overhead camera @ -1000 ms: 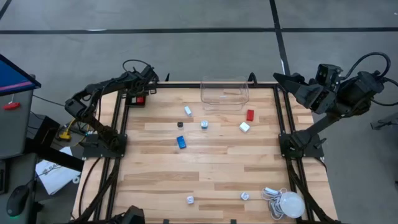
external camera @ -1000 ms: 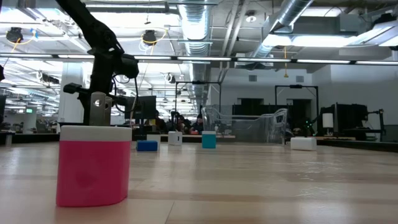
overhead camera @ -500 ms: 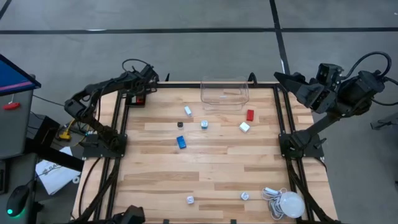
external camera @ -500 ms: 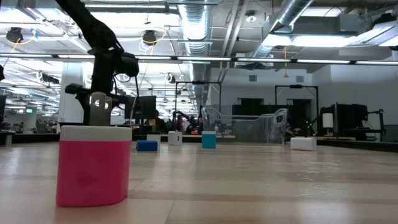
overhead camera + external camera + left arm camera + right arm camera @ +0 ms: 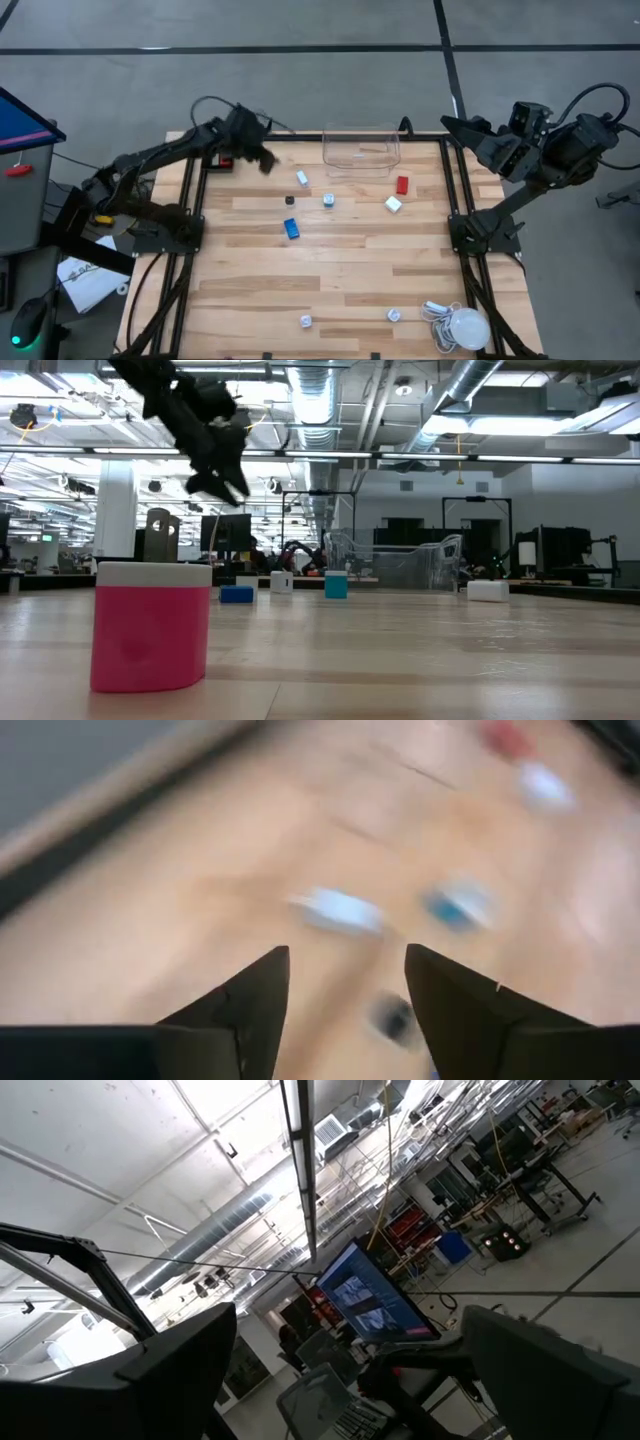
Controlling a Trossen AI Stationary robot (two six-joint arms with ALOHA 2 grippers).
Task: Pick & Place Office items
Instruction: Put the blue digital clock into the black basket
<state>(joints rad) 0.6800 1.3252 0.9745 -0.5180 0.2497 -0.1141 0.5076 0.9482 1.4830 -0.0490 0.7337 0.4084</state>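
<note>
The office items lie scattered on the wooden table. In the high view they include a white-blue block (image 5: 302, 178), a black piece (image 5: 290, 200), a blue block (image 5: 291, 228), a red block (image 5: 402, 184) and a white block (image 5: 393, 204). My left gripper (image 5: 262, 160) hangs open above the table's far left part, short of these pieces. Its wrist view shows the open left gripper (image 5: 345, 982) with the blurred white-blue block (image 5: 340, 910) and black piece (image 5: 393, 1017) beyond it. My right gripper (image 5: 462, 130) waits open off the far right corner and faces the room in its wrist view (image 5: 340, 1380).
A clear container (image 5: 361, 148) stands at the far edge. A white bulb with coiled cable (image 5: 462, 328) lies at the near right corner, with two small pieces (image 5: 306, 321) (image 5: 394, 315) near the near edge. A red thing (image 5: 225, 160) sits at the far left corner. A pink block with a white top (image 5: 150, 625) stands close to the low camera.
My left gripper has swung from the far left corner out over the table, toward the scattered pieces. In the low view it has risen and tipped from hanging straight down to slanting. The items have not moved.
</note>
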